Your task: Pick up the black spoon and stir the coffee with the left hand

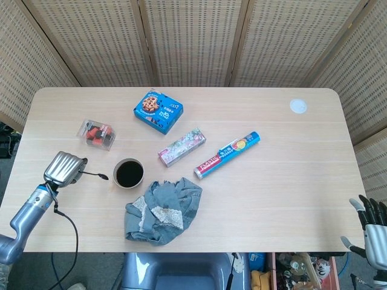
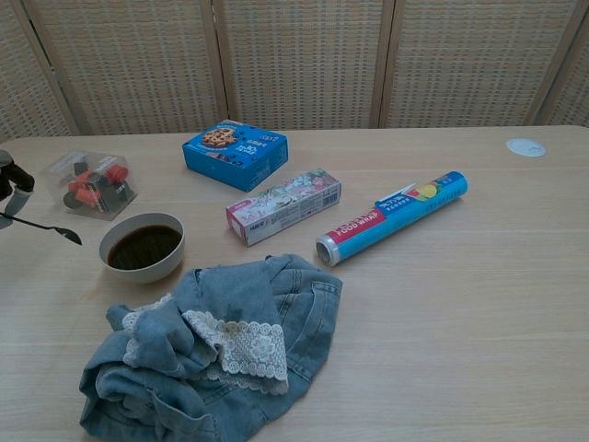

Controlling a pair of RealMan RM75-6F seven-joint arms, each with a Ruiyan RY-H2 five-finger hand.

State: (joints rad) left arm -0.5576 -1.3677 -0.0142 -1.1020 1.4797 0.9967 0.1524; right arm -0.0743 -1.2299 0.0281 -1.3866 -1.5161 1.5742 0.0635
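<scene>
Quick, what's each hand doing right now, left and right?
Left hand: holding the black spoon, lifted beside the coffee cup.
Right hand: open, holding nothing, off the table edge.
</scene>
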